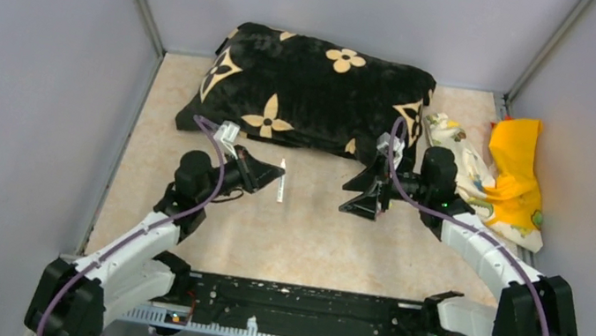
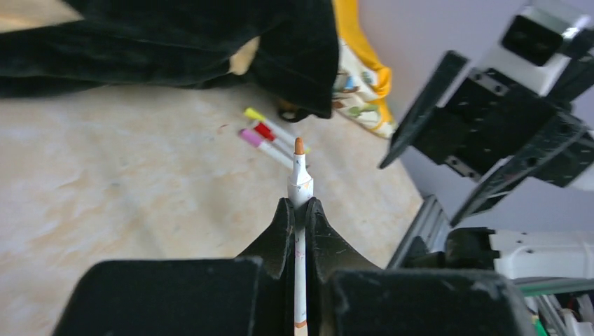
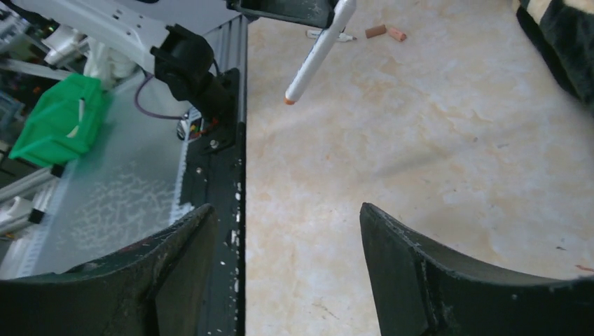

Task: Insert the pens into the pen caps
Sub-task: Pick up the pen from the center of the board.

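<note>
Over the central tabletop point(image 1: 310, 241), left gripper point(image 2: 298, 207) clamps an orange-tipped pen point(image 2: 300, 175); right gripper point(image 3: 286, 210) gapes empty; any off-axis mating push could tilt it.

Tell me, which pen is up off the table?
The orange-tipped pen, clamped in the left gripper. Three others, with yellow, red and pink ends, lie flat on the table beside the cushion, and an uncapped white one also lies on the table.

We see a black cushion point(image 1: 315, 90) with cream flowers on the beige table point(image 1: 310, 241), just beyond the right gripper point(image 1: 355, 196). To its right a patterned cloth point(image 1: 457, 152) touches a yellow cloth point(image 1: 516, 165). A green bin point(image 3: 59, 119) stands off the table edge, at the left of its wrist view
</note>
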Motion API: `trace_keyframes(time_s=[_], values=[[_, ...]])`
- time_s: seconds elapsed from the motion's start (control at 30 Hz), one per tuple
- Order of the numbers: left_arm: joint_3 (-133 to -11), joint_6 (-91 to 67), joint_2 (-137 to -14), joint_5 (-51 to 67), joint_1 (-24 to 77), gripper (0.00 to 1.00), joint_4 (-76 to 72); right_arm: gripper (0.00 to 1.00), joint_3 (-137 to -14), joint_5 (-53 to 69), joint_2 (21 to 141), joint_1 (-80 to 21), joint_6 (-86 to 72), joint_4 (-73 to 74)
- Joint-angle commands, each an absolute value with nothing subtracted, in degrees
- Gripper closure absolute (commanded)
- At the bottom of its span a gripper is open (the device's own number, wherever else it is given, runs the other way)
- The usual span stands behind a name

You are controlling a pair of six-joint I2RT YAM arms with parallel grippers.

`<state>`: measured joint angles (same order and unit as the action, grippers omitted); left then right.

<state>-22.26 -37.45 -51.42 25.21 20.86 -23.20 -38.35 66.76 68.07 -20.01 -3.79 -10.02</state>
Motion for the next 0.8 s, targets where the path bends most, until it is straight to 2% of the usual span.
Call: trace_keyframes(time_s=[0.0, 0.2, 0.43, 0.63, 0.77], values=[[-19.61, -47.26, -51.07, 14.54, 29.3, 1.0, -41.15, 0.25, -35.16, 68.28, 68.88, -19.69, -22.61, -33.12], [-18.88, -48.7, -58.31, -0.95, 43.03, 1.0, -52.87, 0.18, -31.13, 62.22, 70.65, -22.29, -35.79, -47.41], [-22.46, -47.41, -66.77, -9.36, 50.85, 1.0, -60.48, 0.17, -32.53, 54.88, 73.12, -25.81, -37.29, -42.65], [-23.03, -47.98, -69.97, -11.49, 53.03, 1.0, -63.97, 0.24, -33.35, 51.96, 74.01, -27.4, -35.24, -38.76], [-23.29, -47.9, -70.6, -12.83, 54.14, 1.0, -64.44, 0.35, -33.98, 51.98, 74.92, -28.59, -35.13, -37.94]])
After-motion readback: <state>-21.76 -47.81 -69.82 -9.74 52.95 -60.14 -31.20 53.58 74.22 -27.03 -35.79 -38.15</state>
